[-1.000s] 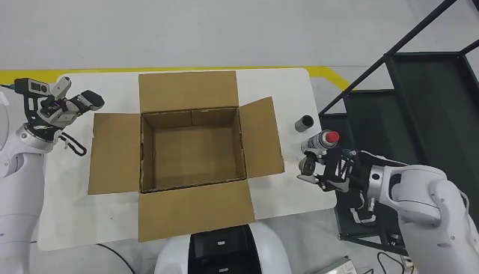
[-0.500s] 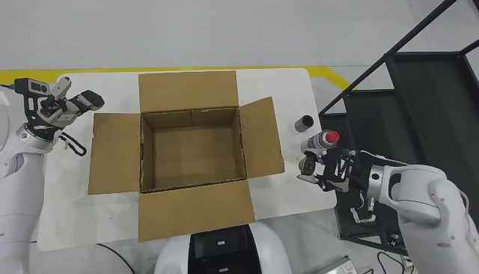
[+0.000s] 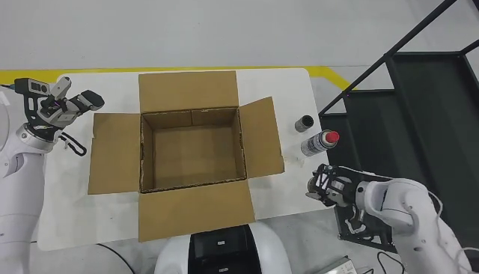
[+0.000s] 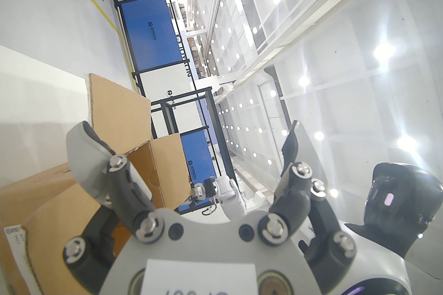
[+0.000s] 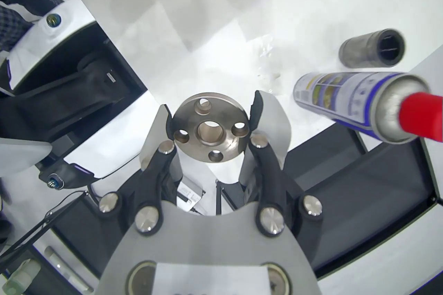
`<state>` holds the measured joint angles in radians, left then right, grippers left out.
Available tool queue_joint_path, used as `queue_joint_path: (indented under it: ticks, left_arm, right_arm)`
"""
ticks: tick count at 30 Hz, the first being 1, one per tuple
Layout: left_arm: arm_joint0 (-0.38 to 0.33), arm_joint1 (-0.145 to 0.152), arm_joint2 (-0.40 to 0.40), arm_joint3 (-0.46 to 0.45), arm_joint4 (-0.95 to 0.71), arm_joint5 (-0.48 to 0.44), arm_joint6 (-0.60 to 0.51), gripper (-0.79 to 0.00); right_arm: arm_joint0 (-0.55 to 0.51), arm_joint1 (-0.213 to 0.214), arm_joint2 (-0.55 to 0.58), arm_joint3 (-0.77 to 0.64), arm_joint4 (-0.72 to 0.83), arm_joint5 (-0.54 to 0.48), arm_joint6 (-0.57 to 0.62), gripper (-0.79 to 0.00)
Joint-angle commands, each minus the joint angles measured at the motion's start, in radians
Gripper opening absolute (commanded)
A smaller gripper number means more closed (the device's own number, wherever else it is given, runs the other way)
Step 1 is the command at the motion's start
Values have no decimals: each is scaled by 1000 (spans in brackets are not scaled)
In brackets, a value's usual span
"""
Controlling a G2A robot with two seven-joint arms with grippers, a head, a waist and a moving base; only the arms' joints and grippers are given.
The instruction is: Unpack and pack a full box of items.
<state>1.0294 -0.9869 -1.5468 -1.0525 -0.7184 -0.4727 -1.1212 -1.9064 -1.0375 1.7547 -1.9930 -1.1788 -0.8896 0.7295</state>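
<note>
Tabletop [image 3: 292, 94] white under open box [image 3: 191, 90], grey floor [image 3: 224, 19], yellow line [image 3: 333, 74], black steps [image 3: 426, 94]

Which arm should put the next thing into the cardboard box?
Right, probably: the right pincer grips a metal flange near the cardboard box. The left pincer is open and empty on the other side.

This is an industrial hall, much like a warehouse. Rows of round ceiling lights [image 4: 382, 51] hang from a high white roof. Blue pegboard partitions [image 4: 145, 30] in black frames stand along a pale floor [image 3: 224, 12] marked with a yellow line [image 3: 325, 71].
</note>
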Motion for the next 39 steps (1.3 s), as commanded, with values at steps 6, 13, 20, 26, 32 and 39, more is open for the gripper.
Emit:
queue_joint_path:
  ticks: [6, 13, 20, 26, 32, 39]
  left_arm:
    - [0, 0, 0, 0, 0, 0, 0, 0]
    - [0, 0, 0, 0, 0, 0, 0, 0]
    - [0, 0, 0, 0, 0, 0, 0, 0]
    - [0, 0, 0, 0, 0, 0, 0, 0]
    - [0, 0, 0, 0, 0, 0, 0, 0]
    - [0, 0, 0, 0, 0, 0, 0, 0]
  right_arm:
    - [90, -11, -211, 124, -268, 159, -33, -785]
    - [188, -22, -309, 273, -322, 263, -56, -785]
    - [244, -23, -306, 344, -265, 275, 2, -785]
    - [281, -23, -326, 372, -239, 269, 39, -785]
    - [323, -26, -353, 411, -222, 272, 49, -785]
    - [345, -26, -373, 436, -214, 284, 44, 0]
